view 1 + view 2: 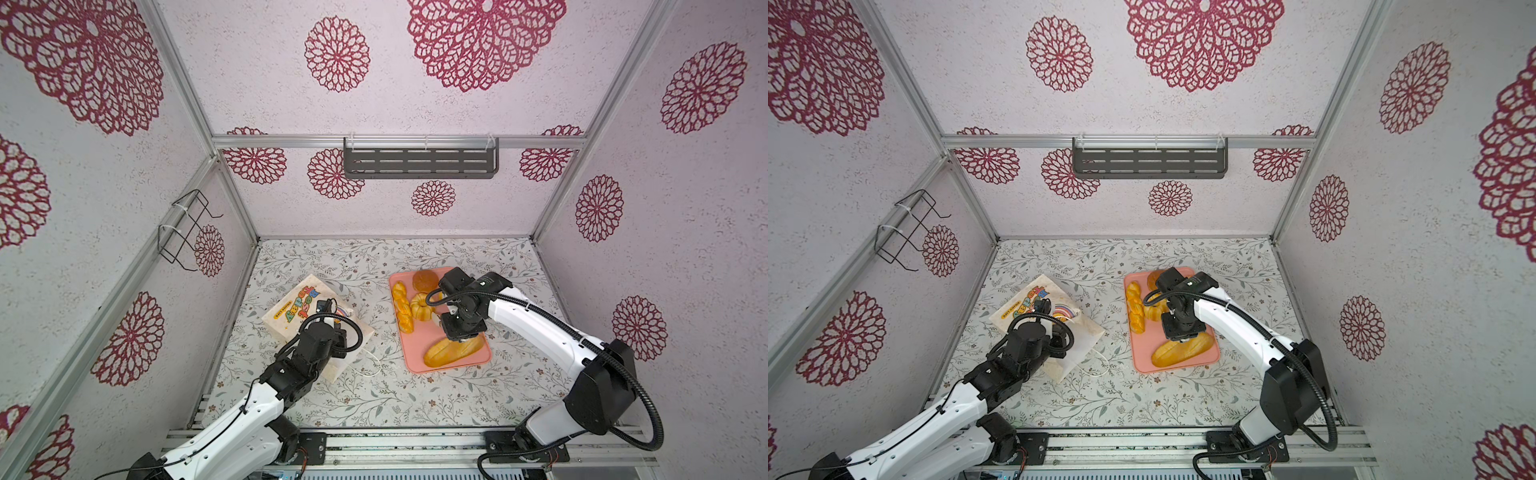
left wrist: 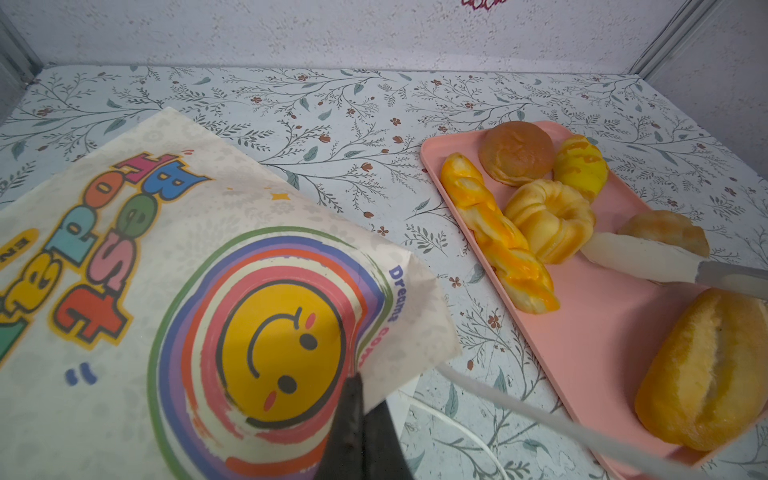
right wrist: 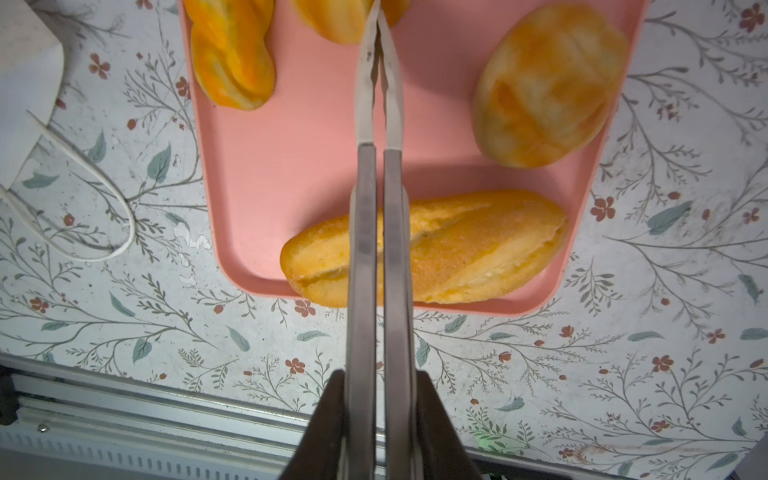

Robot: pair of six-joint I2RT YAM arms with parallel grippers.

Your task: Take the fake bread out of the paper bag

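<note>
The left claw (image 2: 365, 399) is clenched on the mouth edge of the bag (image 2: 145, 291), which is raised off the worktop (image 1: 374, 399) at that edge, mouth toward the tray (image 3: 291, 166). The right claw (image 3: 380, 376) grips shut, empty tongs (image 3: 368, 208) over the tray, where six pieces of bread (image 2: 548, 220) lie; the bag is to its left.

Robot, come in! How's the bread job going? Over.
Left gripper shut on edge of cream paper bag. Right gripper shut on metal tongs, tips empty. Six glossy golden toy breads on flat pink tray. Nothing blocking.
</note>
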